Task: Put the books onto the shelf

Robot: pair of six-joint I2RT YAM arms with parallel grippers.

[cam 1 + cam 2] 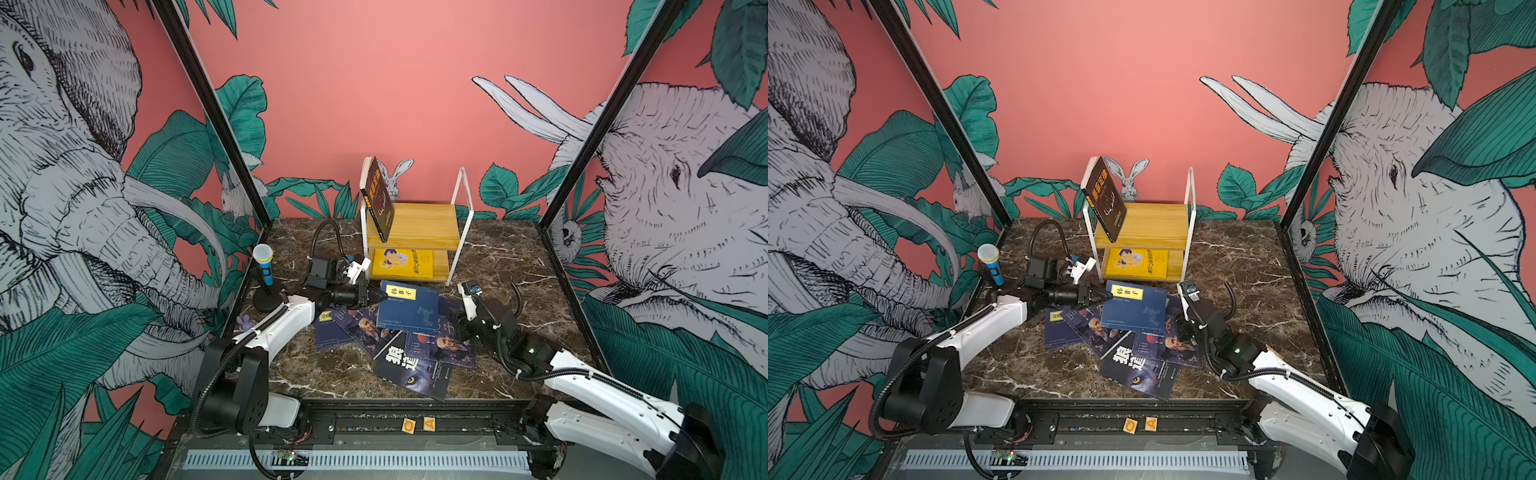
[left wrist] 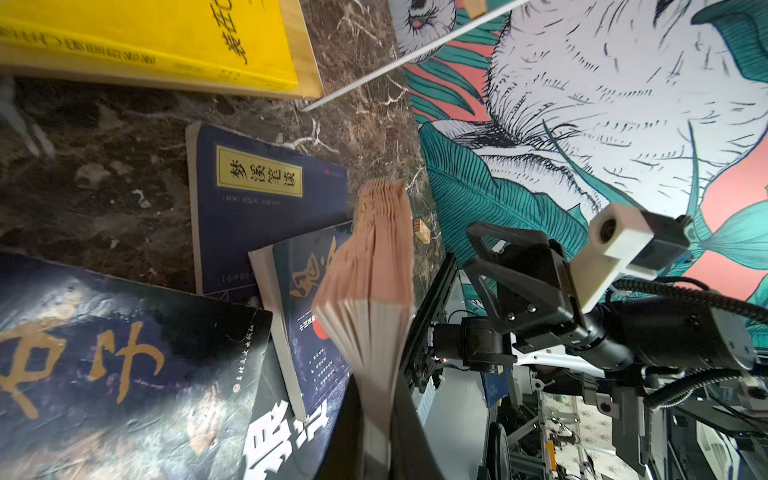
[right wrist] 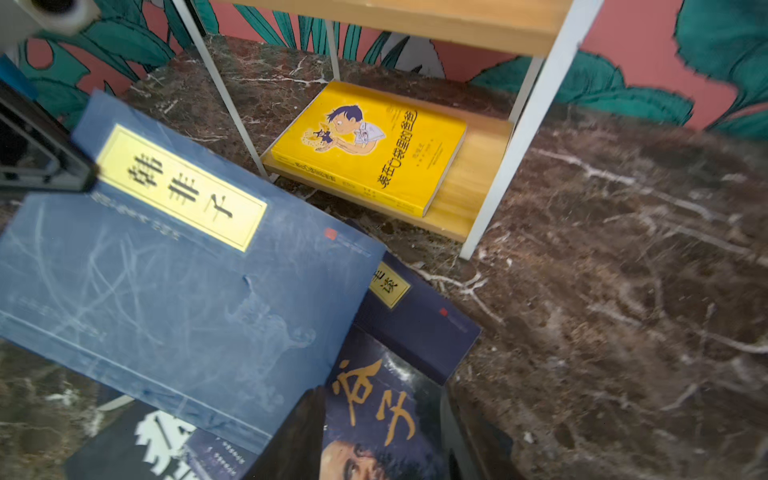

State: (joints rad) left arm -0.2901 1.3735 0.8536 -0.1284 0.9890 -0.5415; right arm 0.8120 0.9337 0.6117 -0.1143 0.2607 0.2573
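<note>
The shelf (image 1: 430, 227) is standing at the 12 o'clock edge of the tabletop (image 1: 511, 266). None of the six paperbacks is sitting on it yet. They are lying in a loose heap near the middle, just toward 6 o'clock from the shelf.

The left gripper (image 1: 381, 296) is reaching in from 9 o'clock and is clenching the 9 o'clock edge of the top navy book (image 1: 409, 306). That book is hanging tilted over the heap with its yellow label facing up (in the left wrist view its pages (image 2: 370, 299) are fanning out from between the fingers). I cannot tell whether its far corner is touching the books below.

The right gripper (image 3: 382, 388) is hovering at the 3 o'clock side of the heap, released, its jaws standing apart above a purple book (image 1: 442, 345).

Under the lifted book:
- A second navy book (image 1: 328, 330) is lying at 9 o'clock.
- A third navy book (image 3: 419, 320) is peeking out at 3 o'clock.
- Another purple portrait book (image 1: 365, 330) is lying between them.
- The black wolf-eye book (image 1: 411, 370) is lying at the 6 o'clock end.

On the shelf, a yellow cartoon-cover book (image 1: 401, 264) is lying flat on the lower board. A brownish-black book (image 1: 380, 199) is leaning at the 9 o'clock end of the upper board.

A blue toy microphone (image 1: 264, 266) is standing at the tabletop's 9 o'clock edge.
</note>
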